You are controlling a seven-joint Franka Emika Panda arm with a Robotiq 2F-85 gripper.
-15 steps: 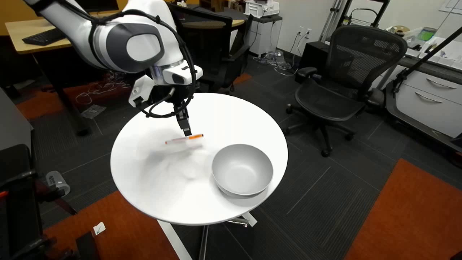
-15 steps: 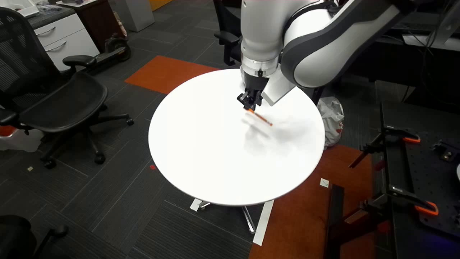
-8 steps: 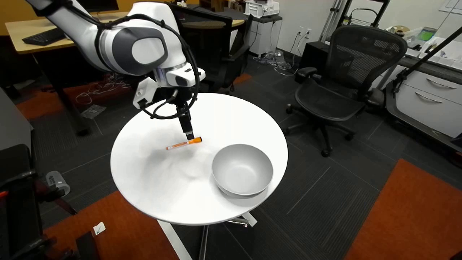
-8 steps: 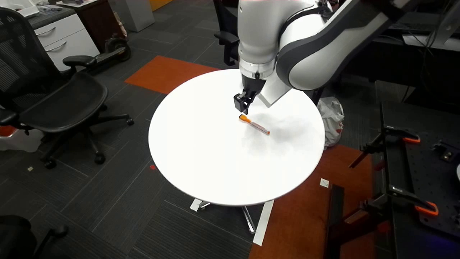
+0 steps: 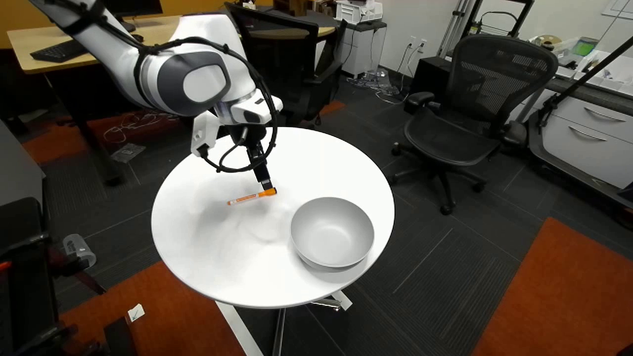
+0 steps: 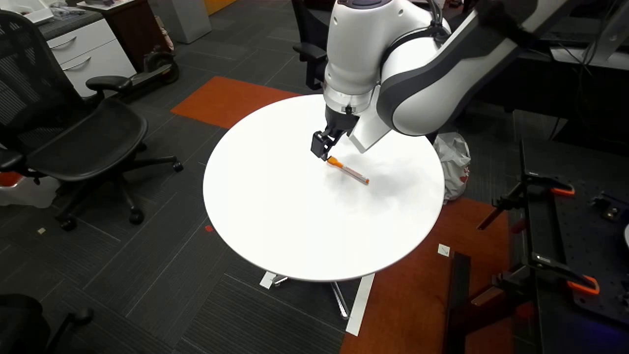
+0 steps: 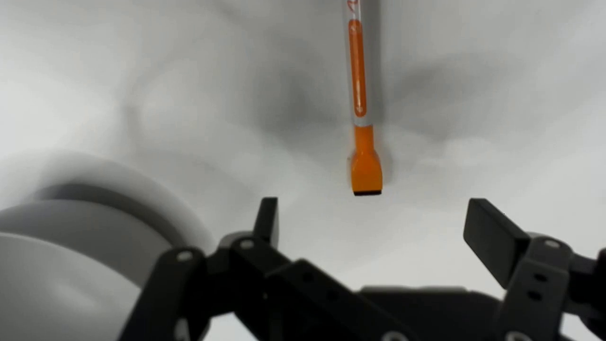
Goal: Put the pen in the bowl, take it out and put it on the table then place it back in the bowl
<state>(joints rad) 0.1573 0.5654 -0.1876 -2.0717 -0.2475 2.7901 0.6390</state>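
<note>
The orange pen lies flat on the round white table, with nothing gripping it. Just past its dark-tipped orange end, my gripper is open, its fingers spread wide around bare tabletop. That pen end points into the gap from a short way ahead of it. In an exterior view the gripper hangs close above the pen's end. A grey bowl stands near the table edge with nothing in it. I cannot make out the bowl in the other outside picture.
A black mesh chair stands off to one side of the table. Behind the arm are a wooden desk and another dark chair. A black bench with orange-handled clamps lies beside the table.
A second ago the pen was blurred and raised at the fingertips; now it rests on the table. The gripper has opened, let go and shifted slightly toward the pen's dark-tipped end.
</note>
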